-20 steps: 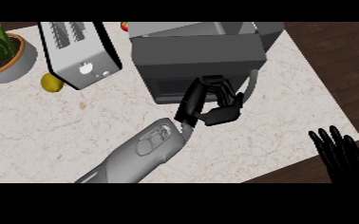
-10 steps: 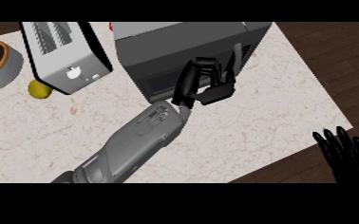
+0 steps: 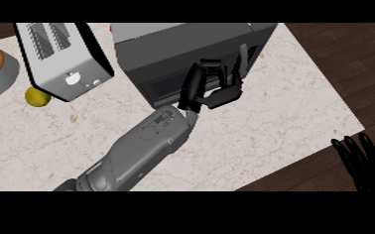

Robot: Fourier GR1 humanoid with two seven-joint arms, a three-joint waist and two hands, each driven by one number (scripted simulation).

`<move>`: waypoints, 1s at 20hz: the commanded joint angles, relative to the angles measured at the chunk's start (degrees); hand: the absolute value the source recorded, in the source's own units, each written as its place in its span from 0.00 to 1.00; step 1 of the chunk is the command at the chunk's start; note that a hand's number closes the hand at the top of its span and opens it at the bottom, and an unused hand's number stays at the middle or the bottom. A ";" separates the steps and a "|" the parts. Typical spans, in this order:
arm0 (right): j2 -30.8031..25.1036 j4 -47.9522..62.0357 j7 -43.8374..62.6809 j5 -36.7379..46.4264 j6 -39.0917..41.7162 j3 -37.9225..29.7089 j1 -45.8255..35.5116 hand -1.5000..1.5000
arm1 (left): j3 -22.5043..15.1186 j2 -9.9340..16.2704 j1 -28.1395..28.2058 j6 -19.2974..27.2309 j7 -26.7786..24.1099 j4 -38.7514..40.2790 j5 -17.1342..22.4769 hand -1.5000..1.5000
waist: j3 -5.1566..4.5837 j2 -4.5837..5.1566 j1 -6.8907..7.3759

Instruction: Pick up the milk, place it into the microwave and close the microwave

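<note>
The grey microwave (image 3: pixel 192 43) stands at the back of the counter, its dark door (image 3: pixel 162 85) facing me and lying flush with the body. My left hand (image 3: pixel 207 83) comes up from the lower left on its grey forearm (image 3: pixel 144 148) and rests against the door's right part, near the handle strip (image 3: pixel 239 63). Its fingers are bent and hold nothing. No milk shows in the view. My right hand (image 3: pixel 354 154) rests at the lower right edge, fingers up, off the counter.
A silver toaster (image 3: pixel 61 58) stands left of the microwave, with a yellow lemon (image 3: pixel 36 96) in front of it. A grey plant pot shows at the far left edge. The marble counter (image 3: pixel 278 124) ends at the right over dark wood floor.
My left hand has moved forward from in front of the microwave until it lies against the door. The view has shifted, so the microwave and toaster look nearer. The right hand stays put.
</note>
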 commanded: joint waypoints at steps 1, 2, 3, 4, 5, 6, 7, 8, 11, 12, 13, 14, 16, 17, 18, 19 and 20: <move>-0.95 -1.17 0.08 -1.51 1.74 -0.06 0.54 0.00 | 1.92 -0.12 -4.27 -1.17 -0.48 4.37 1.77 1.00 | 0.02 0.80 -1.00; -0.98 -1.54 0.08 -1.62 1.85 0.03 -0.02 0.00 | 1.51 -0.12 -4.23 -1.11 -1.11 4.22 1.83 1.00 | 0.05 0.98 -1.21; -1.27 -2.01 0.21 -2.20 1.94 -0.31 0.49 0.00 | 1.89 -0.12 -4.48 -0.84 -1.26 4.99 1.65 1.00 | 0.06 0.90 -1.34; -1.23 -2.41 0.09 -2.47 2.08 -0.31 0.33 0.00 | 1.72 -0.12 -4.64 -1.12 -1.27 4.61 2.38 1.00 | 0.08 0.75 -1.43; -2.24 -2.52 0.36 -2.20 2.07 -1.23 0.71 0.00 | 1.85 -0.12 -4.14 -0.74 -2.46 4.96 2.13 1.00 | 0.02 0.83 -1.75; -2.05 -3.09 0.14 -2.16 1.73 -1.45 0.12 0.00 | 1.66 -0.12 -4.58 -0.51 -2.39 5.12 2.29 1.00 | 0.06 0.75 -1.78; -2.44 -3.59 0.30 -2.02 1.67 -1.73 -0.36 0.00 | 1.39 -0.12 -4.25 -0.85 -2.44 5.22 2.81 1.00 | 0.03 0.83 -1.56; -2.32 -4.06 0.38 -2.45 1.57 -1.70 -0.36 0.00 | 1.61 -0.12 -3.90 -0.37 -3.28 4.94 3.21 1.00 | -0.03 0.98 -1.96; -2.74 -4.32 0.83 -3.66 1.91 -2.00 0.14 0.00 | 1.07 -0.12 -4.30 0.08 -3.68 5.34 3.57 1.00 | 0.09 1.13 -2.55; -2.83 -4.72 1.38 -3.62 1.93 -1.49 1.20 0.00 | 1.30 -0.12 -4.48 0.01 -3.86 5.65 3.66 1.00 | 0.05 1.04 -2.78; -2.44 -4.40 1.18 -5.54 2.68 -1.26 1.39 0.00 | 1.32 -0.12 -4.95 0.13 -4.17 5.56 3.92 1.00 | 0.18 0.91 -2.20; -2.18 -4.76 1.04 -5.50 2.85 -0.85 1.61 0.00 | 1.40 -0.12 -4.65 -0.84 -4.54 5.93 4.21 1.00 | 0.16 1.06 -2.02; -2.83 -5.02 1.36 -6.25 3.19 -1.36 1.81 0.00 | 1.57 -0.12 -5.19 0.19 -4.69 6.05 4.70 1.00 | 0.21 0.97 -2.42; -3.12 -5.32 1.95 -6.70 3.23 -1.15 1.53 0.00 | 1.28 -0.12 -4.73 -0.17 -5.39 6.11 4.70 1.00 | 0.12 1.40 -2.14; -3.43 -5.76 2.01 -7.31 3.27 -1.67 1.95 0.00 | 1.14 -0.13 -5.07 0.44 -5.01 6.53 4.81 1.00 | 0.16 1.02 -2.48; -3.72 -5.88 2.14 -7.39 3.48 -1.76 1.72 0.00 | 1.32 -0.13 -5.20 0.00 -5.10 6.40 5.21 1.00 | 0.15 1.22 -2.39; -4.16 -5.94 2.62 -7.29 3.53 -1.79 2.26 0.00 | 0.94 -0.13 -5.16 0.09 -5.49 6.65 5.09 1.00 | 0.14 1.13 -2.43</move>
